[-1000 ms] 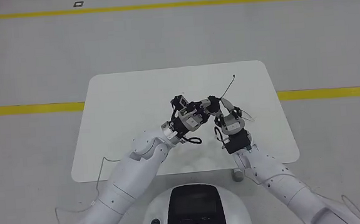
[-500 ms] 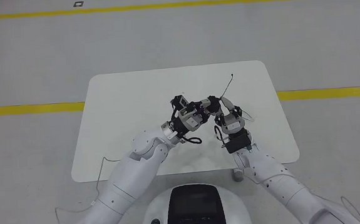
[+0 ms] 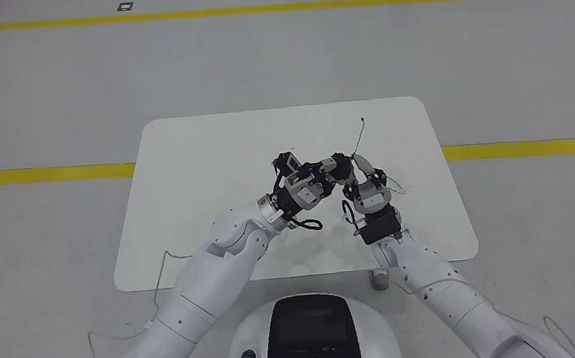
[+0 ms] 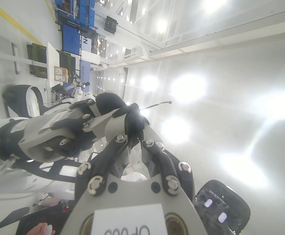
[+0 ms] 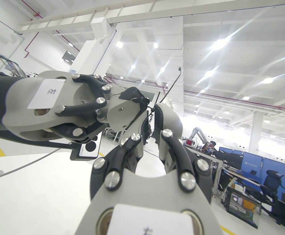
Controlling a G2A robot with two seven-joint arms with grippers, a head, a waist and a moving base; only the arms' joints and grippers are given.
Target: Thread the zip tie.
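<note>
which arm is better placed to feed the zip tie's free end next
Right, probably. The long free end of the zip tie runs out from between the fingertips of the right gripper, so that arm can steer it. The left gripper pinches the tie close beside and suits holding steady.

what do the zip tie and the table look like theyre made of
Zip tie: probably black plastic, likely nylon. It is a thin, dark strip whose free end stands out unsupported with a slight bend.
Table: a smooth, plain white top with rounded corners and little glare. It may be laminate or painted board, but the look does not settle which.
</note>
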